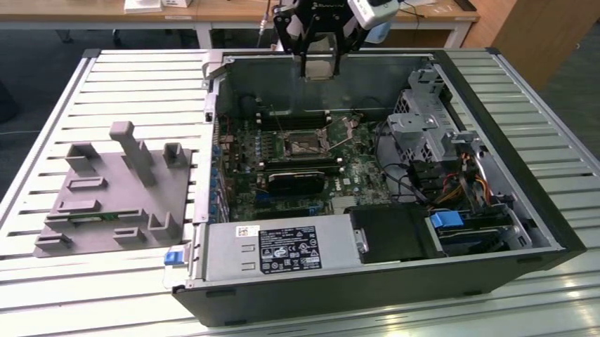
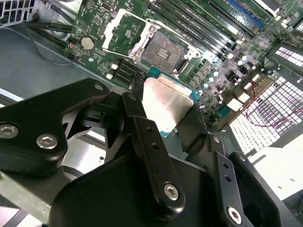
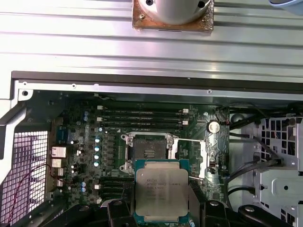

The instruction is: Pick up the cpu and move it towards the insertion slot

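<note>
With the gripper (image 2: 166,124) clamped on the cpu (image 3: 161,190) above the open insertion slot (image 3: 147,152), the carry step is under way; squaring chip to socket looks the demand.

Tabletop: slatted silver metal tabletop (image 1: 140,84), brightly lit.
Furniture: wooden desk (image 1: 225,10) behind.
Floor: dark floor (image 1: 38,63) beyond.
</note>
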`<state>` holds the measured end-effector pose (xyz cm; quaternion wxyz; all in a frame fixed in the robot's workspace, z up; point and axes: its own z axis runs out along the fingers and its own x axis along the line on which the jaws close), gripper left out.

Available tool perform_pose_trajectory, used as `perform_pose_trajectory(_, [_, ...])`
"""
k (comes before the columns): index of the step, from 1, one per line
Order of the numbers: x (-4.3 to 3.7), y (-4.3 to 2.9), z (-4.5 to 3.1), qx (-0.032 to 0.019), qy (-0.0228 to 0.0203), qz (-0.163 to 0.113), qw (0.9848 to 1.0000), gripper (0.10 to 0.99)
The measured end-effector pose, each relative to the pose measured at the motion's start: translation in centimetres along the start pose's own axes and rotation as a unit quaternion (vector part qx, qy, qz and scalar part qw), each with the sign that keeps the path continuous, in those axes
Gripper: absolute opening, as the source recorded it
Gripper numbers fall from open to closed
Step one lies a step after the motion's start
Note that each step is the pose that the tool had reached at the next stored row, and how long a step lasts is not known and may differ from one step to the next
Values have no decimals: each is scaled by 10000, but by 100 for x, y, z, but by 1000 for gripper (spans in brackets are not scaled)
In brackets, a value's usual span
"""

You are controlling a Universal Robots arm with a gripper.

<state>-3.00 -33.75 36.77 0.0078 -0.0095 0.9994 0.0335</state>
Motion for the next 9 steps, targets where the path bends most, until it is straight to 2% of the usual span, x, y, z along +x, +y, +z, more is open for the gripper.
perform_pose_trajectory(9, [1,4,1,0,0,0,10000,537])
